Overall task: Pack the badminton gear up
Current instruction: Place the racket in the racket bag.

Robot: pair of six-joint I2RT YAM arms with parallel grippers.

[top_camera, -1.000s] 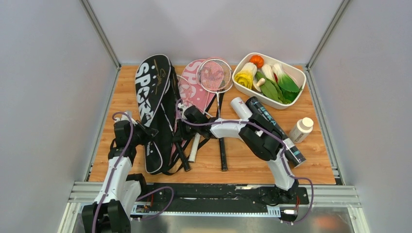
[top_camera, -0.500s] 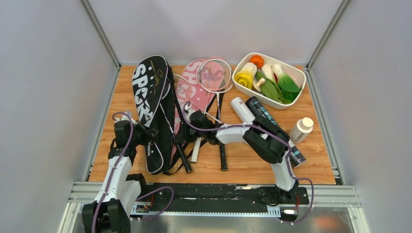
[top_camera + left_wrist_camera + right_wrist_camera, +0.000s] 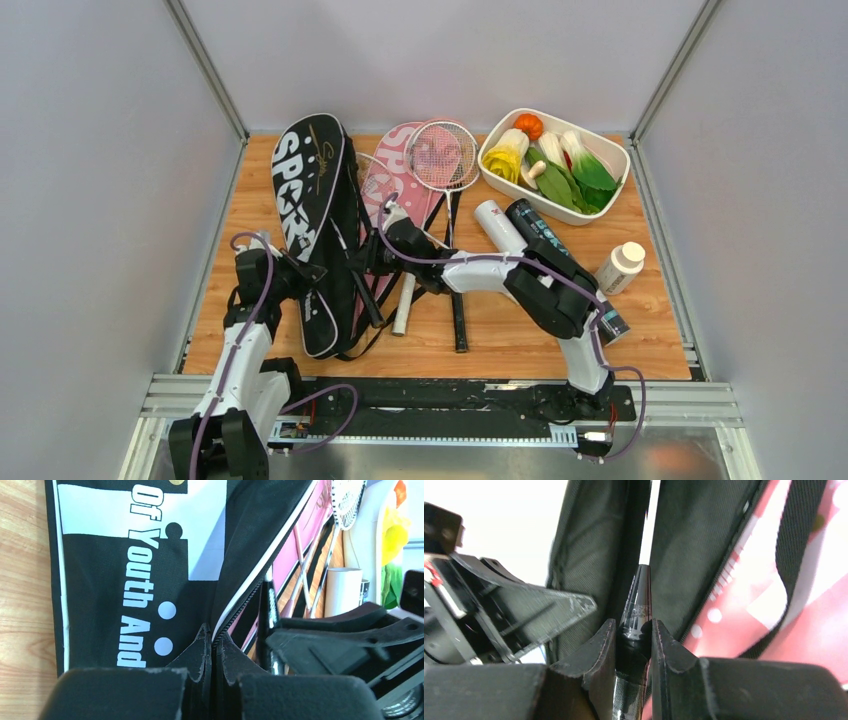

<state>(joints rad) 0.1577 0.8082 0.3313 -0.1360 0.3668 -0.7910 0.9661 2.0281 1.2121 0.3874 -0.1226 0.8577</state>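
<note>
The right tool grips the black handle of a racket between its 2 fingers, which stand only as far apart as the handle is thick. The shaft runs forward into the gap between the 2 black fabric walls of the black cover.

The left tool is fully closed, pinching the piped, zippered edge of the black cover and holding that side of the opening.

In the top view, the black cover lies at the left of the worktop. The pink cover lies just beside it, with a second racket resting on it. 2 tubes lie near the centre.

Risks from this state:

1. The racket head is hidden inside the cover. It may catch on the zipper or lining, so that further pushing bends the thin shaft or drags the whole cover across the worktop.
2. The pinched edge is narrow. Tension from the insertion could pull it out of the left tool, letting the opening collapse onto the shaft.
3. The handle looks smooth and round, so it may slide or twist in the right tool under load.
4. The 2 tools work close together at the opening, so a small lateral correction could bring them into contact.
5. Loose black straps lie near the right tool and could snag it.
</note>
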